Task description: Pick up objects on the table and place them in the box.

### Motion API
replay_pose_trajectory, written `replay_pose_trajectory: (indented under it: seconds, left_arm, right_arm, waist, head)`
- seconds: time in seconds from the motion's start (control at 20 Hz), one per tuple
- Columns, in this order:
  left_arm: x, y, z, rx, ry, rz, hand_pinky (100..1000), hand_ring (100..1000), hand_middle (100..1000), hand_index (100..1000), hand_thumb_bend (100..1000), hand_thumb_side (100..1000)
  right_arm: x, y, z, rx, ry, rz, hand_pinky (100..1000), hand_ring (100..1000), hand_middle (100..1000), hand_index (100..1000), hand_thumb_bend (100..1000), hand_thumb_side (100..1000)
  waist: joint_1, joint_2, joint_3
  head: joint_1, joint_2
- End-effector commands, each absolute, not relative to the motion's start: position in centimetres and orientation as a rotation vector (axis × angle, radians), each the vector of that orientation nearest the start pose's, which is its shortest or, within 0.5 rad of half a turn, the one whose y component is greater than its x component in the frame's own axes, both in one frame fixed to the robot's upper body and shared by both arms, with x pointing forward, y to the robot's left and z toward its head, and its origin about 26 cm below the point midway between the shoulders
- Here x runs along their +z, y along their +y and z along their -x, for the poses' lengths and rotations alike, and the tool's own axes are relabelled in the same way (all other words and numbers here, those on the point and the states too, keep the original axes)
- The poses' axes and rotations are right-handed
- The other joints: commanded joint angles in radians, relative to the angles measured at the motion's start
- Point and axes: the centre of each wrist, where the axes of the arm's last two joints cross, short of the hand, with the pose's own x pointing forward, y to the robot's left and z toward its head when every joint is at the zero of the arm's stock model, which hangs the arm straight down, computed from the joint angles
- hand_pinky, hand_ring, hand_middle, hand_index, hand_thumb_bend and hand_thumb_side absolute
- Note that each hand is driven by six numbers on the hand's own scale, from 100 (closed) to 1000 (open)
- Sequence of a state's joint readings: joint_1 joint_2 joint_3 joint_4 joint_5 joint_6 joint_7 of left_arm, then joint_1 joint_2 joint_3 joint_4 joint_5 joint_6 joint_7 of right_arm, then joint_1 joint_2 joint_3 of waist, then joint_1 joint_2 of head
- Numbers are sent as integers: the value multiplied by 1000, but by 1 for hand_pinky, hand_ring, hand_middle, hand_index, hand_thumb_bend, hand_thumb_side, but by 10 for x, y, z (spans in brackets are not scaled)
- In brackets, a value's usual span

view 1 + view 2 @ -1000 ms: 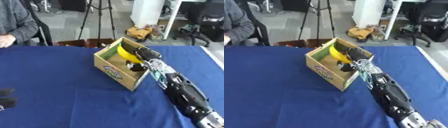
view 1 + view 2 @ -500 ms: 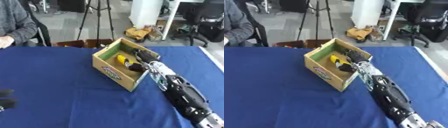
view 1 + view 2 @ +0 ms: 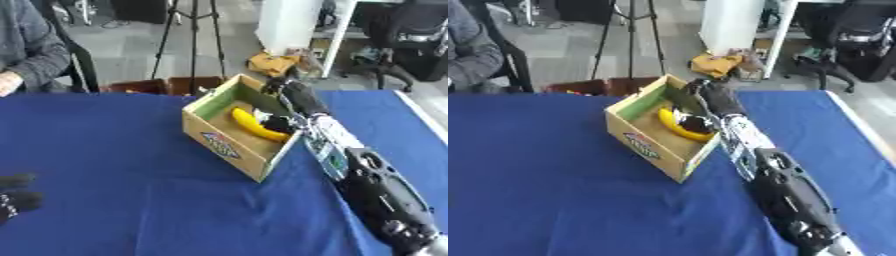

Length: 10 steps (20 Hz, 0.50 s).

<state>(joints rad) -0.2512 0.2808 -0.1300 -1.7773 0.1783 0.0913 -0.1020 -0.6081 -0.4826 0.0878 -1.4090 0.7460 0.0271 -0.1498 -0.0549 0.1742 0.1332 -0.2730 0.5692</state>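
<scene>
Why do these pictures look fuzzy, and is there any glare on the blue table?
Both eye views are soft all over; the print on the box is unreadable. The right hand blurs beside the banana in the left eye view. No glare shows on the blue table in the right eye view.

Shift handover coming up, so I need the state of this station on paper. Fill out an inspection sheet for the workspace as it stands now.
Surface: table under a blue cloth, bare around the box.
Job's things: open cardboard box near the table's middle; a yellow banana lies inside it.
Clutter: nothing seen on the cloth.
Hands: right hand reaches over the box's far right rim, beside the banana; whether its fingers are open or curled cannot be told. Left hand shows at the lower left edge, fingers open, holding nothing.
Cables: nothing seen.
Surroundings: tripod, office chair, a brown lump on the floor, a seated person's sleeve at the far left.
</scene>
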Motion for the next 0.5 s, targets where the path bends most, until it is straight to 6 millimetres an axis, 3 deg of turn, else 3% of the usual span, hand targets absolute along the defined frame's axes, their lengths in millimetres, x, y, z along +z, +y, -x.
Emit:
replay_pose_trajectory:
  seconds: [0.05, 0.3, 0.5]
  left_arm:
    - [128, 245, -320, -361, -1898, 141, 717, 674, 731, 689, 214, 1000]
    - [125, 257, -318, -315, -1897, 80, 718, 677, 733, 689, 216, 1000]
    - [125, 265, -317, -279, -1904, 30, 718, 680, 735, 688, 220, 1000]
  right_arm:
    - [217, -287, -374, 641, -2104, 1032, 510, 544, 575, 702, 100, 697]
    - [207, -285, -320, 337, -2239, 619, 485, 525, 552, 678, 100, 791]
    - [182, -292, -291, 145, -2201, 448, 479, 520, 549, 669, 100, 867]
  waist:
    - [3, -14, -20]
    - [0, -19, -81]
    - [-7, -17, -119]
  head:
    - [38, -2]
    - [109, 18]
    - [147, 33]
